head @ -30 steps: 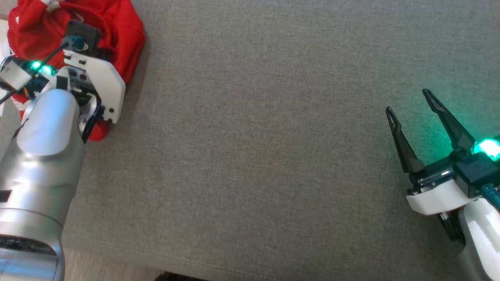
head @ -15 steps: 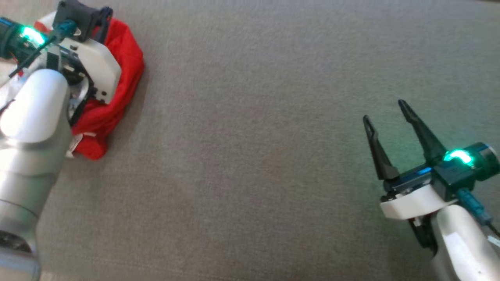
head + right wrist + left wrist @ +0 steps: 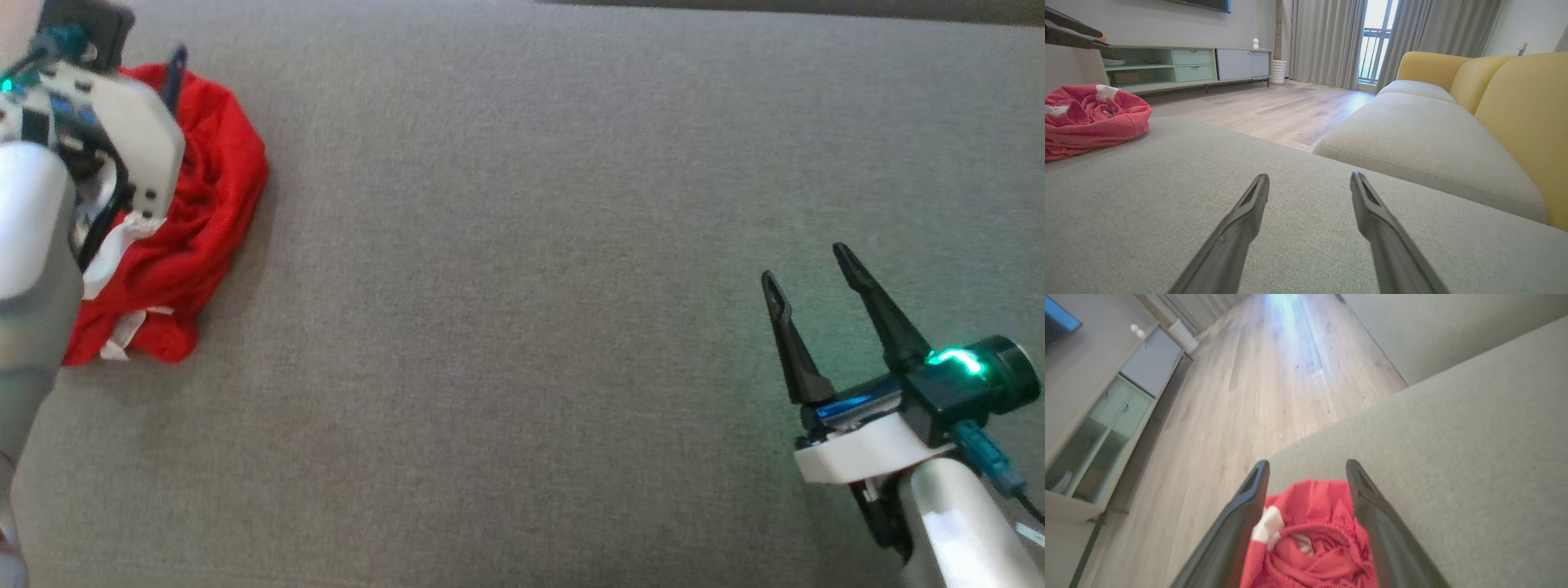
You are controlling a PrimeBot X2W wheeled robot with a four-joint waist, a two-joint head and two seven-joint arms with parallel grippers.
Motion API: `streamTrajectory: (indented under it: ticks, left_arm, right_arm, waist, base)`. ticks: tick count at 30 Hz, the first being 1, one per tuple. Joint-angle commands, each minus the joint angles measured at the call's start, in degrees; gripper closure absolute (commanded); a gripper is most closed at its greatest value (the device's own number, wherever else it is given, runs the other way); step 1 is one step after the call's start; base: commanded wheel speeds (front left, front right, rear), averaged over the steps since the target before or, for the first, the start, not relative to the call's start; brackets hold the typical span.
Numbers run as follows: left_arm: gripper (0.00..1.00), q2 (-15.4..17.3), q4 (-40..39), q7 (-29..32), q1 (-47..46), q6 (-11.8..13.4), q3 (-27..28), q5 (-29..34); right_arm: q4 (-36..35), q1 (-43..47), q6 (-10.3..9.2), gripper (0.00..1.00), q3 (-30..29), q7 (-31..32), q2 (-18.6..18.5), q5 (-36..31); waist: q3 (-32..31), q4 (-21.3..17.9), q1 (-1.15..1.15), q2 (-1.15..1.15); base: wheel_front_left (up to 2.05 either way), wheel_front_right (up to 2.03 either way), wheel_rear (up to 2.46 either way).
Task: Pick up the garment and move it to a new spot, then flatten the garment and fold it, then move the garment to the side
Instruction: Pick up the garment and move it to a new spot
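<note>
Garment is lying as a crumpled red heap with white patches at the left edge of the sofa cushion, toward its far left corner. Left gripper is hanging right over it, fingers spread wide and pinching nothing; the cloth is sitting in the gap between them, contact unclear. Right gripper is hovering near the right edge of the cushion, well apart from the heap, its 2 fingers equally wide and holding nothing.

Judging this as the pick-up step, since the garment is neither flattened nor folded. Doing it well:
- dropping the left fingers straight down onto a thick ridge of cloth, not a loose flap
- closing fully before lifting, so that 1 layer is not slipping out
- lifting clear of the cushion first, then carrying toward the middle; dragging this close to the edge is risking a fall to the floor
- keeping the right gripper free for spreading corners later

Views differing: the left wrist view is giving the finger spread around the heap and the floor just past the cushion edge, which the head view is hiding behind the left arm's white housing. The right wrist view is showing the heap's side profile, a low mound, plus a second seat cushion and a yellow backrest.
</note>
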Motion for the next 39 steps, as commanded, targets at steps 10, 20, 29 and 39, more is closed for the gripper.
streamTrajectory:
  ticks: [10,20,29,39]
  left_arm:
    - [0.0,-0.86,5.08,4.74,3.78,3.77,3.62,-5.24]
    - [1.0,-4.79,8.92,0.59,2.43,4.03,1.54,-3.96]
    - [1.0,-5.92,10.53,-6.09,-1.63,3.25,1.44,-3.45]
    - [1.0,-2.54,9.3,-9.35,-5.68,0.22,0.63,-3.23]
  right_arm:
    - [-5.49,-1.42,0.43,0.0,-2.04,-0.36,-6.55,-0.48]
    - [-8.25,-0.83,0.43,0.0,-4.13,-0.36,-9.56,-1.06]
    - [-7.7,-1.6,0.43,0.0,-3.83,-0.36,-7.22,-0.72]
    - [-3.89,-1.76,0.43,0.0,-0.69,-0.36,-0.31,0.32]
  waist:
    - [9.59,5.19,0.0,0.0]
    - [15.05,7.48,0.0,0.0]
    - [13.39,6.32,0.0,0.0]
    - [0.37,-0.1,0.0,0.0]
  base:
    - [0.0,0.0,0.0]
    - [0.0,0.0,0.0]
    - [0.0,0.0,0.0]
    - [0.0,0.0,0.0]
